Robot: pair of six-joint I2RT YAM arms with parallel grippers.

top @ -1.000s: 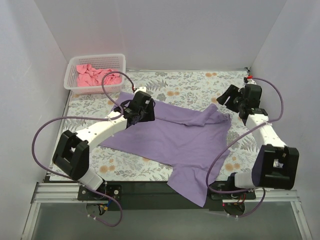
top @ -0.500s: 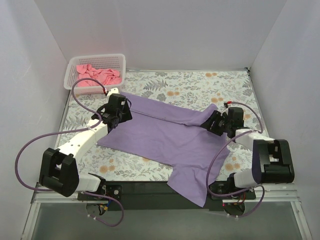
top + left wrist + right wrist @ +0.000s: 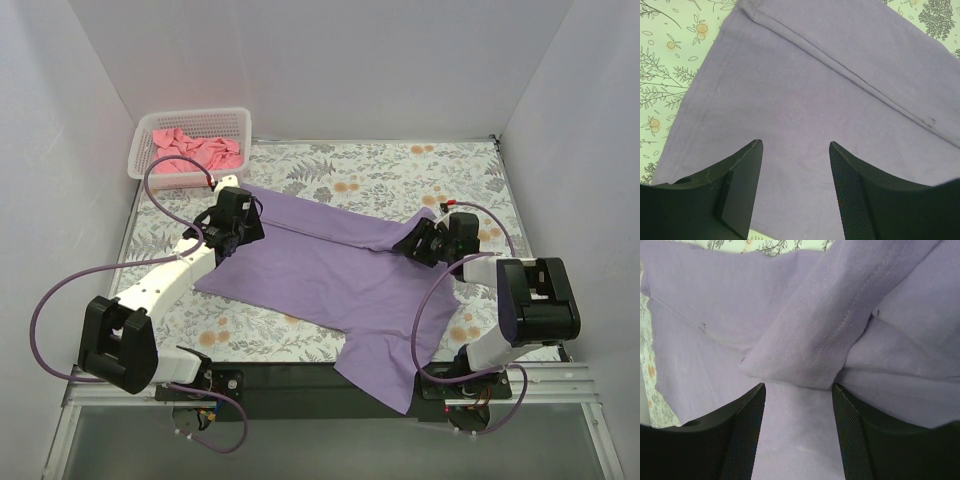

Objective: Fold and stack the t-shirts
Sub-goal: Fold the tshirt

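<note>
The lavender-purple soft cloth t-shirt (image 3: 340, 270) is plain, without print. The salmon-pink crumpled cloth t-shirt (image 3: 190, 152) is plain too. The plastic mesh basket (image 3: 195, 112) is white. The pale tablecloth (image 3: 400, 170) carries grey-green leaves and orange flowers.

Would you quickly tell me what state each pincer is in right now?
Left pincer: open, empty, over the purple t-shirt.
Right pincer: open, empty, at its bunched fold.
</note>
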